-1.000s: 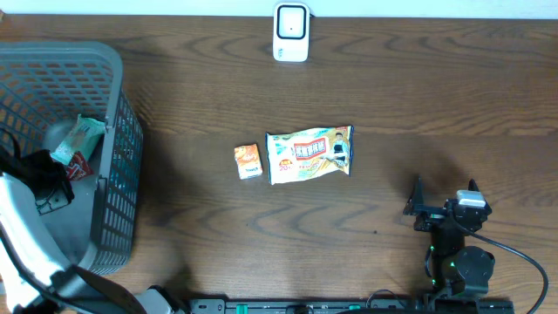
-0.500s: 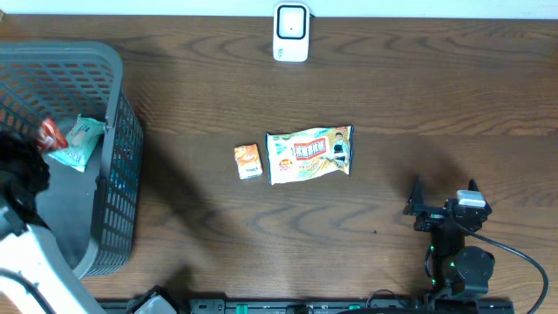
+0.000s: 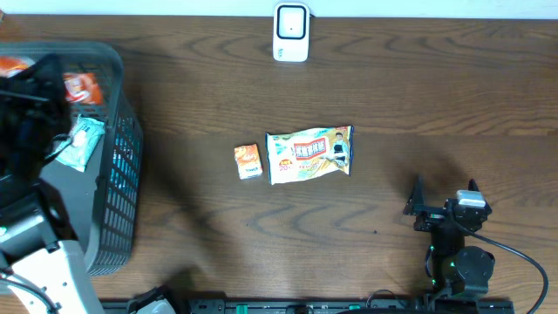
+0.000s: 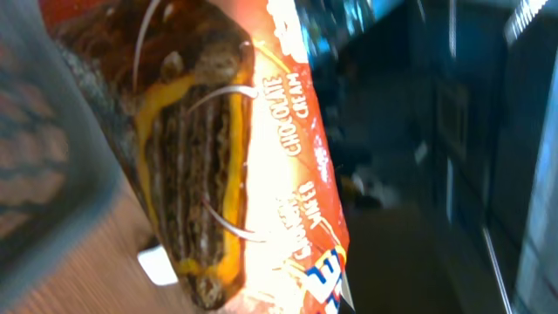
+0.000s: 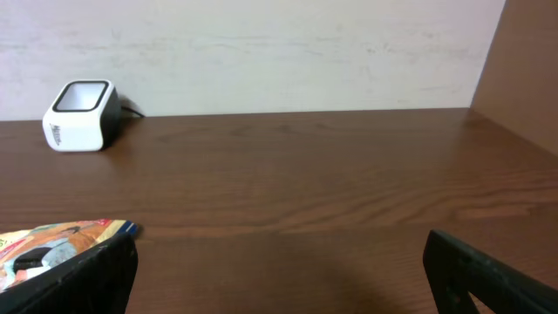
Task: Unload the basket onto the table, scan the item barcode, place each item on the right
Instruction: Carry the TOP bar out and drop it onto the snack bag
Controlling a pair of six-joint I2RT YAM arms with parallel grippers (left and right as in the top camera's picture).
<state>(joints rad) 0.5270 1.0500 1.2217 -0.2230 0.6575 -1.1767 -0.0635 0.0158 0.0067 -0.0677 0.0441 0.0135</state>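
My left gripper is above the far part of the grey basket, shut on an orange snack packet. In the left wrist view that packet fills most of the frame, showing a chocolate cream wafer picture; my fingers are hidden behind it. The white barcode scanner stands at the table's far edge, seen small in the right wrist view. No barcode shows on the packet. My right gripper rests near the front right, open and empty.
A small orange box and a colourful snack bag lie side by side mid-table; the bag's edge shows in the right wrist view. A pale green packet lies inside the basket.
My left arm has lifted the orange packet out of the basket and carried it toward the far side. The right arm has stayed still.
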